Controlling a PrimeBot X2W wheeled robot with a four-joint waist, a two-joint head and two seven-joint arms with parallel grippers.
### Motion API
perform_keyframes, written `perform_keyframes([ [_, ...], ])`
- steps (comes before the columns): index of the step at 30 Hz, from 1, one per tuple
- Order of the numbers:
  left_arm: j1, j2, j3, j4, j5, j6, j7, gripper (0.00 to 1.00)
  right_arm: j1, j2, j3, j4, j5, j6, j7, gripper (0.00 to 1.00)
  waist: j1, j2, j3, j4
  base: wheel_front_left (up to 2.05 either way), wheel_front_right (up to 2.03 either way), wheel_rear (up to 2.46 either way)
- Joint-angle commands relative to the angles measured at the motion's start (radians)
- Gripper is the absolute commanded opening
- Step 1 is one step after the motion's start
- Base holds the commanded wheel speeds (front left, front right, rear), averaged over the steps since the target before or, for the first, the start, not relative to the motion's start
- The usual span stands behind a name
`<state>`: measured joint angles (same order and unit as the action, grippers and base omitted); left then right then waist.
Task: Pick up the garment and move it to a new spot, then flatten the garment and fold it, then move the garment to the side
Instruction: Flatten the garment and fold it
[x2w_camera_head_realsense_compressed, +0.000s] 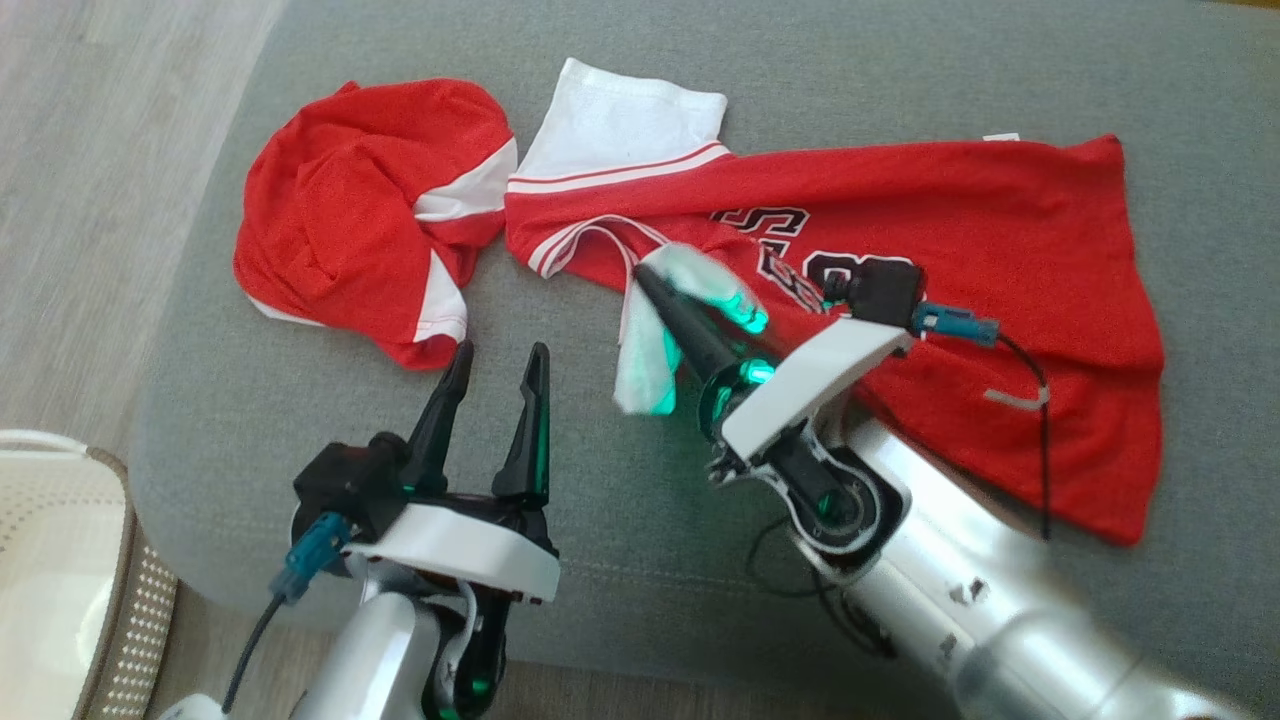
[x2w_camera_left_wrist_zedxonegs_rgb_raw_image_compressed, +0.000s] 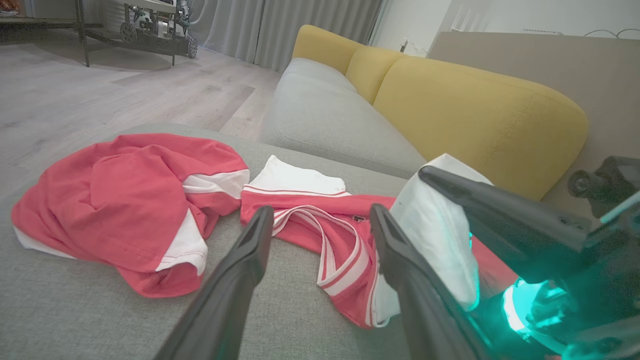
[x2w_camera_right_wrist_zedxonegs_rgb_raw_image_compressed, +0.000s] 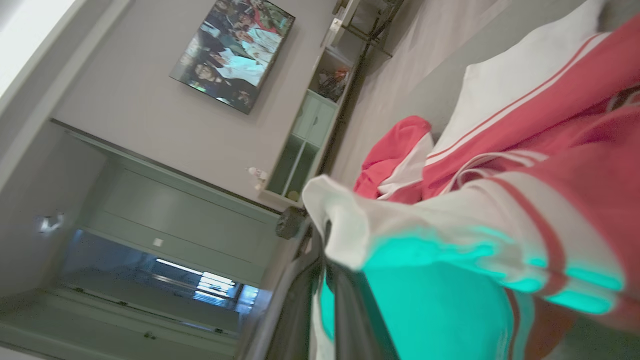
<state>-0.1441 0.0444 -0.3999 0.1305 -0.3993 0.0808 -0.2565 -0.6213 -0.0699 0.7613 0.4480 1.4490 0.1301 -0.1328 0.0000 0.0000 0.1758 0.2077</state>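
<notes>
Looks early in the task, somewhere around the pick-up or the start of flattening. Grips a white sleeve (x2w_camera_head_realsense_compressed: 640, 375) of the red mesh jersey with white trim and black lettering (x2w_camera_head_realsense_compressed: 950, 230) in the right pincer (x2w_camera_head_realsense_compressed: 648, 275), closed tight on the cloth and raising it off the grey upholstered cushion (x2w_camera_head_realsense_compressed: 250, 430). Leaves the rest of the jersey lying lengthwise on that cushion, wrinkled, neither flat nor folded. Holds the left pincer (x2w_camera_head_realsense_compressed: 502, 355) spread wide and empty over bare cushion, just beside the lower edge of a crumpled red-and-white garment (x2w_camera_head_realsense_compressed: 360, 210). Cannot tell whether the move to a new spot is done. Left to do, by this reckoning: flattening, folding, setting aside.

Takes in, from the head view, the jersey's whole length and both arms. Adds, from the left wrist view, a yellow sofa backrest (x2w_camera_left_wrist_zedxonegs_rgb_raw_image_compressed: 475, 105) and pale wood floor (x2w_camera_left_wrist_zedxonegs_rgb_raw_image_compressed: 75, 100) beyond the cushion. Adds, from the right wrist view, the sleeve draped over the closed fingers, tinted green, plus a framed picture (x2w_camera_right_wrist_zedxonegs_rgb_raw_image_compressed: 232, 50) and a shelf unit (x2w_camera_right_wrist_zedxonegs_rgb_raw_image_compressed: 305, 135).
</notes>
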Motion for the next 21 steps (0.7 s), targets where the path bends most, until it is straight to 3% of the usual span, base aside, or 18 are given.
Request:
perform_keyframes([
  [1,-0.029,0.006,0.031,-0.037,-0.004,0.006,-0.005,1.00,-0.031,0.020,0.011,-0.004,-0.020,0.001,-0.022,0.00,0.0000,0.0000,0.003,0.003,0.00,0.00,0.00],
  [9,-0.045,0.006,0.019,-0.044,-0.013,0.012,-0.005,1.00,-0.093,0.020,0.059,0.286,-0.083,0.001,-0.062,0.00,0.0000,0.0000,0.035,0.014,0.00,0.00,0.00],
  [10,-0.046,0.006,0.019,-0.043,-0.014,0.011,-0.005,1.00,-0.099,0.020,0.063,0.317,-0.082,0.001,-0.063,0.21,0.0000,0.0000,0.038,0.013,0.00,0.00,0.00],
  [11,-0.048,0.006,0.019,-0.042,-0.014,0.011,-0.005,1.00,-0.107,0.020,0.068,0.346,-0.081,0.001,-0.064,1.00,0.0000,0.0000,0.041,0.013,0.00,0.00,0.00],
  [21,-0.057,0.006,0.028,-0.030,-0.007,0.008,-0.005,1.00,-0.179,0.020,0.098,0.415,-0.057,0.001,-0.101,1.00,0.0000,0.0000,0.032,-0.025,0.00,0.00,0.00],
])
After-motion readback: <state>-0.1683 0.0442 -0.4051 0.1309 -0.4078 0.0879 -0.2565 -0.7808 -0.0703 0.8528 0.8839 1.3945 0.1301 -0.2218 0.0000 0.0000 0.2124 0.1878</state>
